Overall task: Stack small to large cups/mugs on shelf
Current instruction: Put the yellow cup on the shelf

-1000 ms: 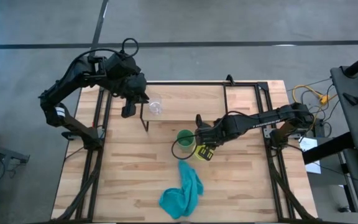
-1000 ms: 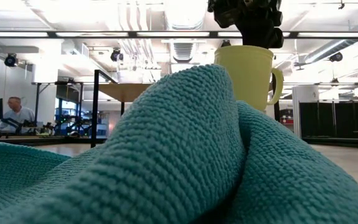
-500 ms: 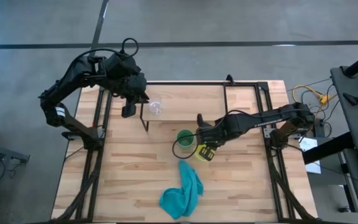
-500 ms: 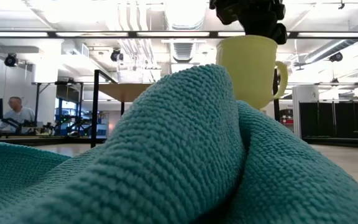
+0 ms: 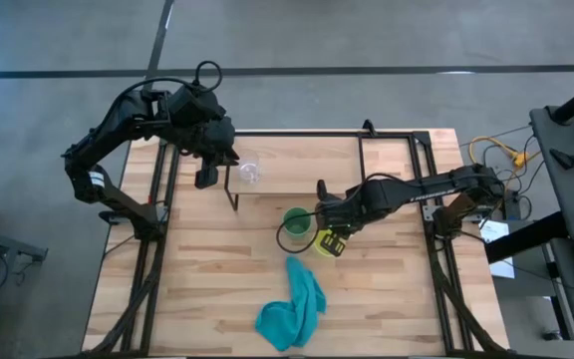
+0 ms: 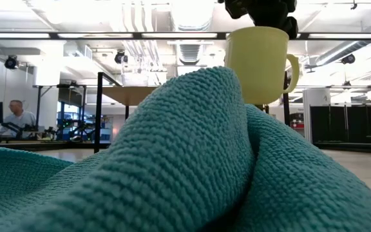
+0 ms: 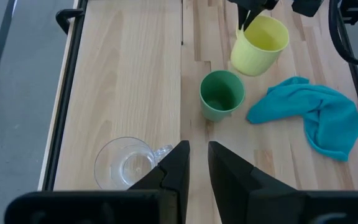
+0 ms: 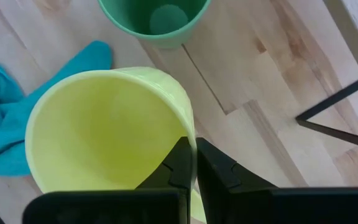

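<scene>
yellow mug (image 6: 257, 63): base mostly visible above teal cloth (image 6: 172, 167) (low view)
right gripper (image 6: 263, 9): cut off by top edge
green cup (image 8: 154, 18): far rim cropped in right wrist view
glass cup (image 5: 250, 171): faint, barely discernible from above

Tilted yellow mug (image 7: 259, 45) hangs beside upright green cup (image 7: 222, 94); clear glass cup (image 7: 127, 168) apparently on shelf (image 7: 123, 74).
</scene>
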You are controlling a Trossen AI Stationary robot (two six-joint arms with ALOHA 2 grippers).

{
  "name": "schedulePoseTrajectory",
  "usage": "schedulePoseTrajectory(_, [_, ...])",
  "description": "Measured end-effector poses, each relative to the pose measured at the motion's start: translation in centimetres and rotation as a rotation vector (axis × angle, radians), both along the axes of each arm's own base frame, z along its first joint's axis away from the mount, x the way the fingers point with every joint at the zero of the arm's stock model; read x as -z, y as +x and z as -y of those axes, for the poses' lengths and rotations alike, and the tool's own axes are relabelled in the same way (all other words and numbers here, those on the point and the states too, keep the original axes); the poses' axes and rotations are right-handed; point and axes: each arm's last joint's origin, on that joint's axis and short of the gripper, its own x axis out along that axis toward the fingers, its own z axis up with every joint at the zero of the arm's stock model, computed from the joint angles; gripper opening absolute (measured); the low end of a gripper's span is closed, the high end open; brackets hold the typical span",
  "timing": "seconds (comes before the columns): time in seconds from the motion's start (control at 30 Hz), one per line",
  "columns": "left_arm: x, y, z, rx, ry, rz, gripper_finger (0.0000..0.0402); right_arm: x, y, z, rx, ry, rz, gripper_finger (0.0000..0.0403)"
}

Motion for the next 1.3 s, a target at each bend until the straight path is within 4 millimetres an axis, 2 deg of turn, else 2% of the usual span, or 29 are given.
schedulePoseTrajectory(0.5, [0.0, 0.0, 0.0, 0.0, 0.0, 0.0, 0.0046, -0.7, -0.1, 0.0, -0.019, -0.006, 0.002, 0.0009])
schedulePoseTrajectory(0.93, [0.0, 0.0, 0.0, -0.037, -0.032, 0.002, 0.0046, 0.6, -0.4, -1.1, -0.054, -0.011, -0.026, 0.0009])
schedulePoseTrajectory(1.1, [0.0, 0.0, 0.0, -0.037, -0.032, 0.002, 0.0046, 1.7, 0.0, -1.8, -0.043, 0.008, 0.015, 0.0009])
schedulePoseTrajectory(1.3, [-0.1, 0.1, 0.0, -0.037, -0.03, 0.011, 0.0046, 4.3, -0.1, -2.1, -0.04, 0.06, 0.009, 0.0009])
